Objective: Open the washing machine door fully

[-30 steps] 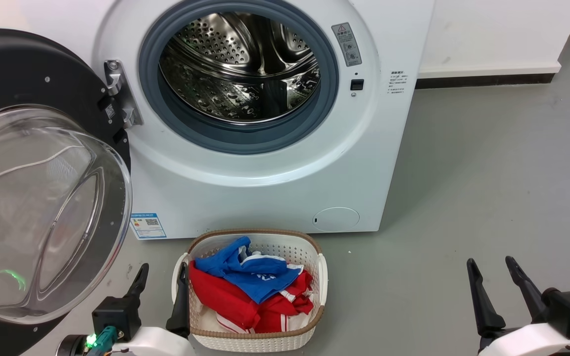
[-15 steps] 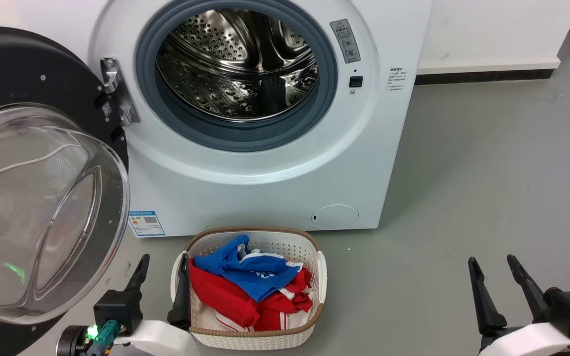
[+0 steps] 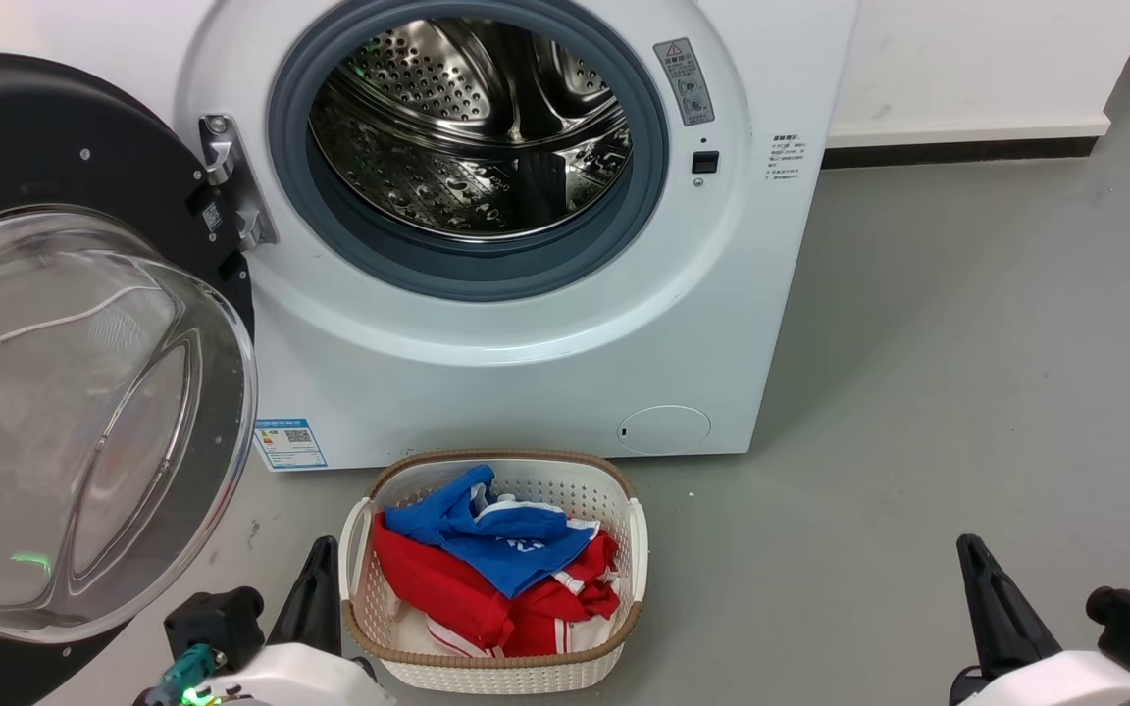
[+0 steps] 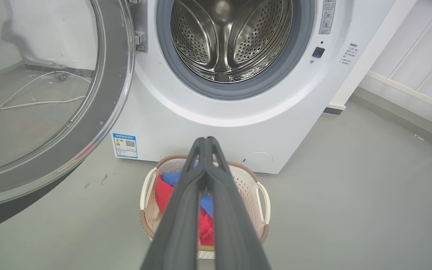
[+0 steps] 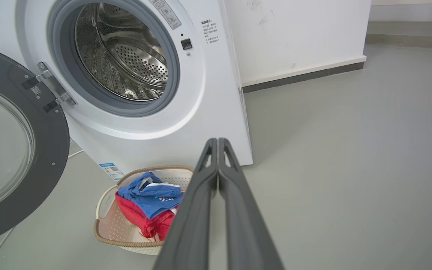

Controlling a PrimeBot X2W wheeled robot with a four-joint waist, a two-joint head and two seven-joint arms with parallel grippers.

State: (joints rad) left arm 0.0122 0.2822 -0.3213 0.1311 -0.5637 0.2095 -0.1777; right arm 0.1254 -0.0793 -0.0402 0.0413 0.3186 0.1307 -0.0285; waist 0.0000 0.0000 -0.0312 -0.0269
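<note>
A white washing machine (image 3: 526,363) stands on a grey floor (image 3: 967,343) with its round black washing machine door (image 3: 84,373) swung out on the hinge (image 3: 231,186) at the left of the opening. The door stands upright and clear of the steel drum (image 3: 477,127), its glass bowl bulging toward the robot. The left claw (image 4: 204,142) beside a laundry basket (image 3: 639,549) of red and blue clothes, and the right claw (image 5: 217,142) well to the right, each have their dark fingers pressed together on nothing.

All three views face the washing machine (image 3: 487,392), head from above.
</note>
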